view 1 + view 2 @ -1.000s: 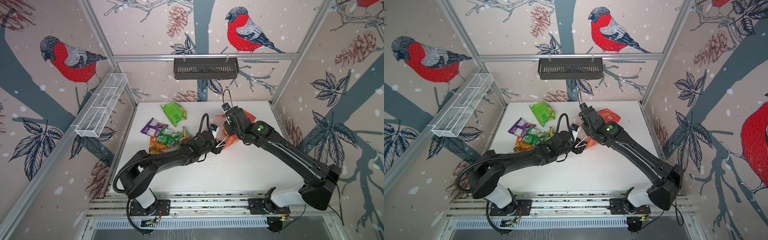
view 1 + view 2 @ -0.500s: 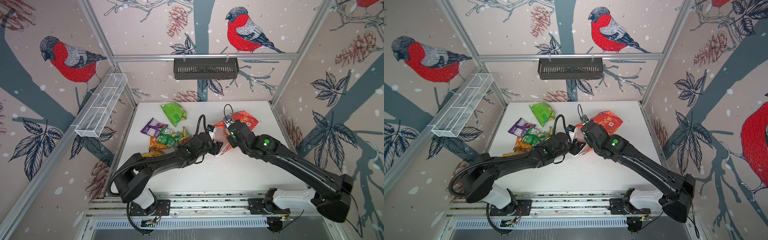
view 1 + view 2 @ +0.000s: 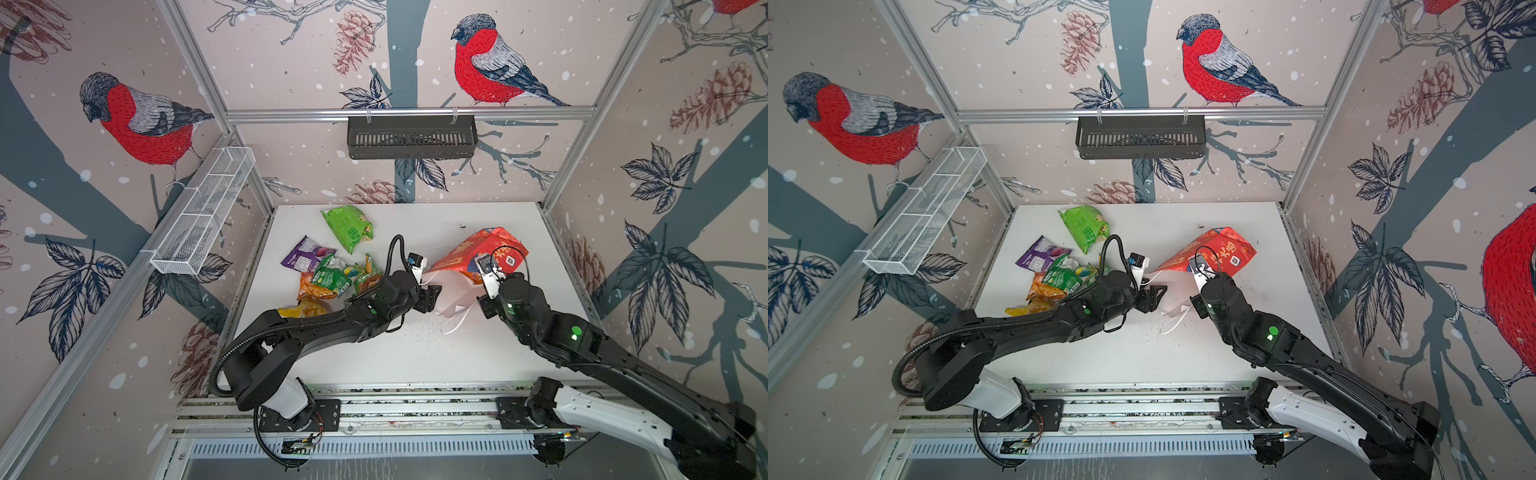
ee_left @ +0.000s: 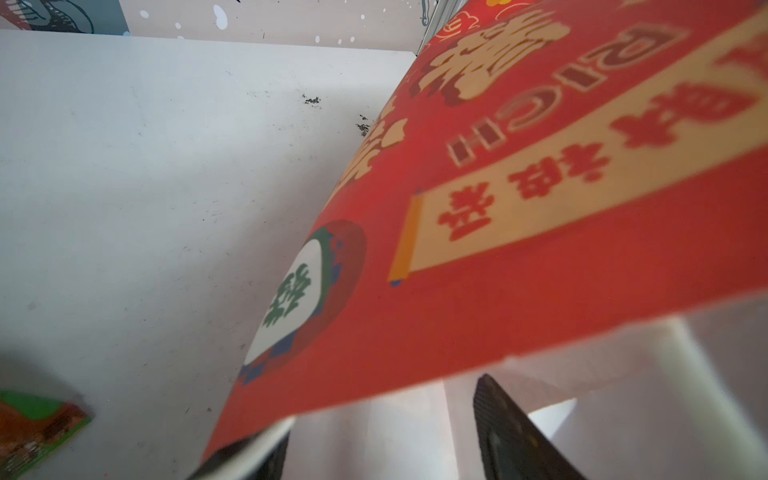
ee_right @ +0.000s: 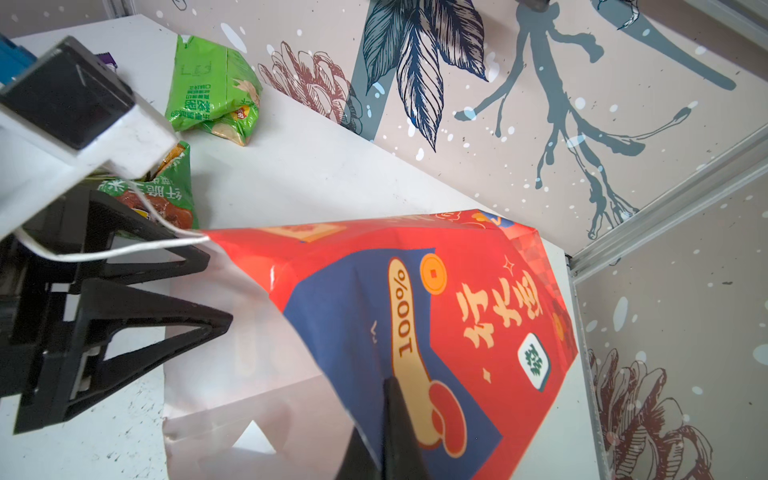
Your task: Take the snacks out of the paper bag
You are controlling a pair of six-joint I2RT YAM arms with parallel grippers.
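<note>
The red paper bag lies on its side at the table's right middle, mouth toward the front left. My right gripper is shut on the bag's rim, one finger inside and one outside. At the mouth, my left gripper stands open with nothing between its fingers; beyond it the bag's red outside and white lining show. The snacks lie on the table's left: a bright green packet, a purple one, and a pile of green, orange and yellow.
A white cord handle trails onto the table in front of the bag; another cord runs across my left gripper. Dark crumbs dot the table. A black basket hangs on the back wall, a white wire shelf on the left wall.
My right arm drew back from over the bag toward the front right and shut on its rim. The bag's mouth now gapes wider. My left gripper stayed at the mouth and opened slightly.
</note>
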